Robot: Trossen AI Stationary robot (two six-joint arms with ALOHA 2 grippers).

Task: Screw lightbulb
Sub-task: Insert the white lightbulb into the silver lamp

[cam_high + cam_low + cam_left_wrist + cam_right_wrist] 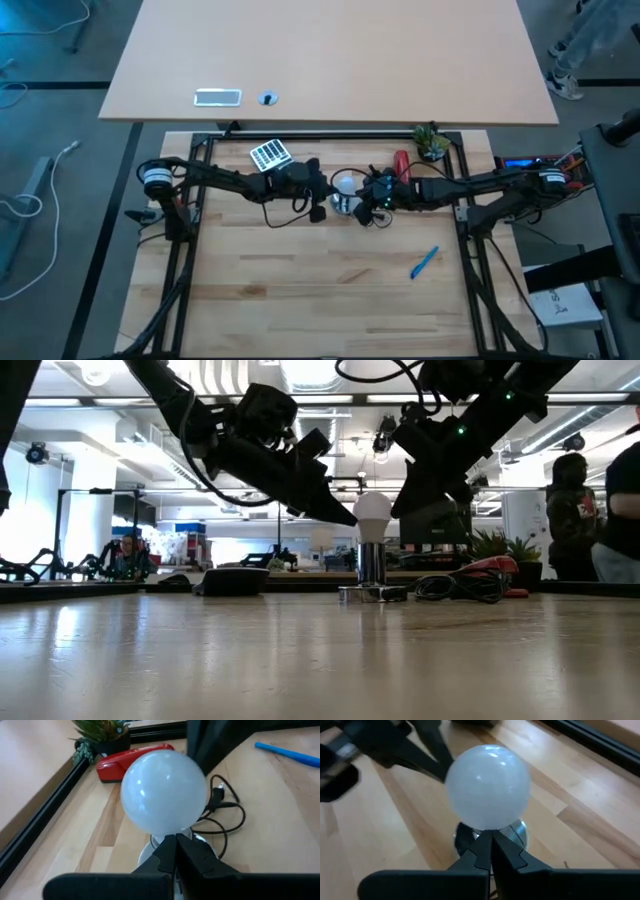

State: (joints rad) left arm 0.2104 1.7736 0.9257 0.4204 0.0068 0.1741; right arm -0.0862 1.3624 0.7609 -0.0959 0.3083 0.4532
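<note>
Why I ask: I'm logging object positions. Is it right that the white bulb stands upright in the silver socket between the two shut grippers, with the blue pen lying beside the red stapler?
Not quite. The pen lies alone on the near, right part of the table, well apart from the stapler at the far edge, as the high view shows. The rest holds: the bulb stands in the socket between the shut left gripper and right gripper.

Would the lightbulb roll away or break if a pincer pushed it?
Probably not roll: the lightbulb stands upright in a shiny socket, which looks likely to hold it. Its round frosted globe looks smooth, so a pincer might slip off. It also looks thin and light, so a hard squeeze could crack it.
</note>
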